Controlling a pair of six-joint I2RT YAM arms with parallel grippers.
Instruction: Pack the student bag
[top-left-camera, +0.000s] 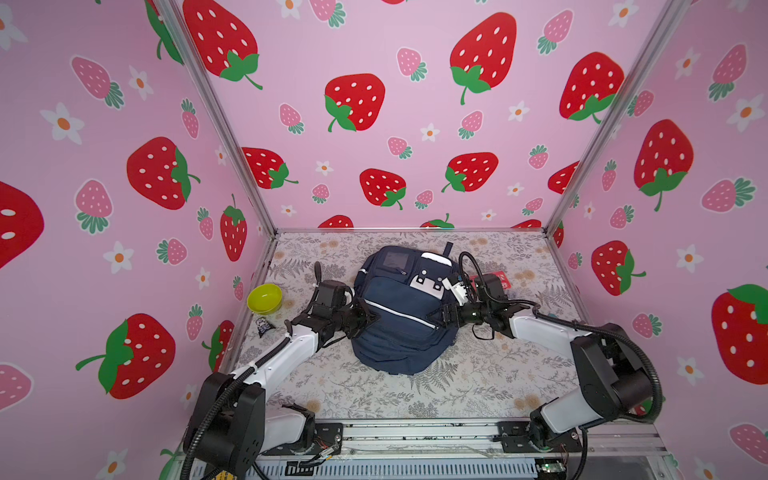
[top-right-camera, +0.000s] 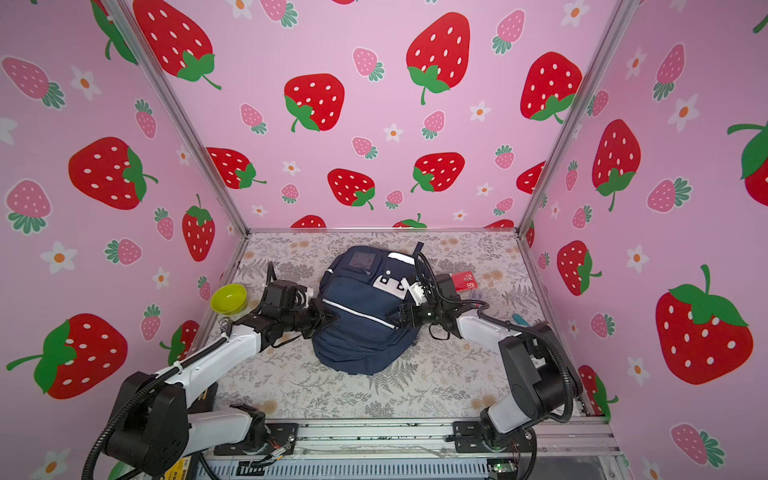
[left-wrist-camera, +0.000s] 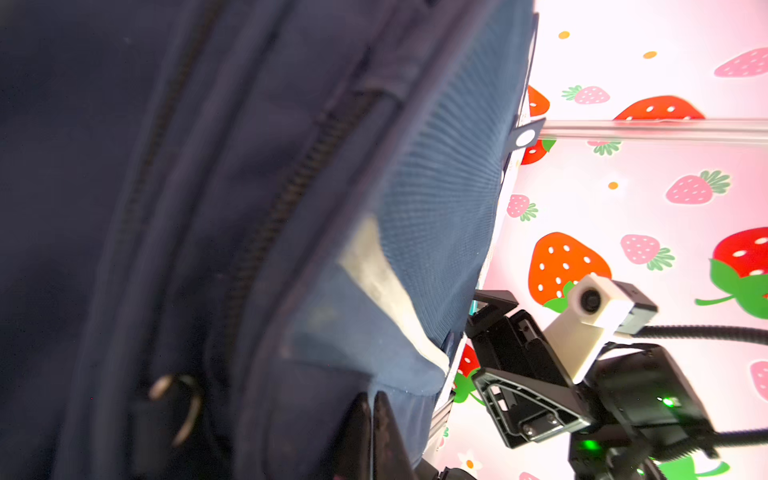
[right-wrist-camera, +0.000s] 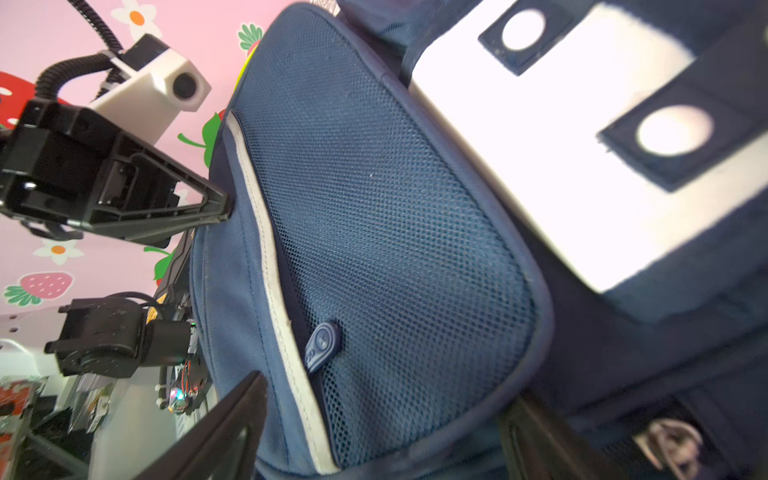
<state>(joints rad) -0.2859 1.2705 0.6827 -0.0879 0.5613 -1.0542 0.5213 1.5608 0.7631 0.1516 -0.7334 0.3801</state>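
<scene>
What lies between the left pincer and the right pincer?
The backpack, seen in both top views. The shut left pincer touches one side of it. The open right pincer straddles its mesh pocket from the other side.

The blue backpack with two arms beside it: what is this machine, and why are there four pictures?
These are two robot arms, each ending in a two-fingered gripper. Two pictures look down from overhead; two come from cameras on the arms' wrists, hence the close-ups. The student bag lies on the flowery table. Nearby are a green bowl, a small dark packet and a red packet. The left gripper is shut, its tip against the bag's side; whether it pinches fabric I cannot tell. The right gripper is open at the mesh pocket, holding nothing.
</scene>
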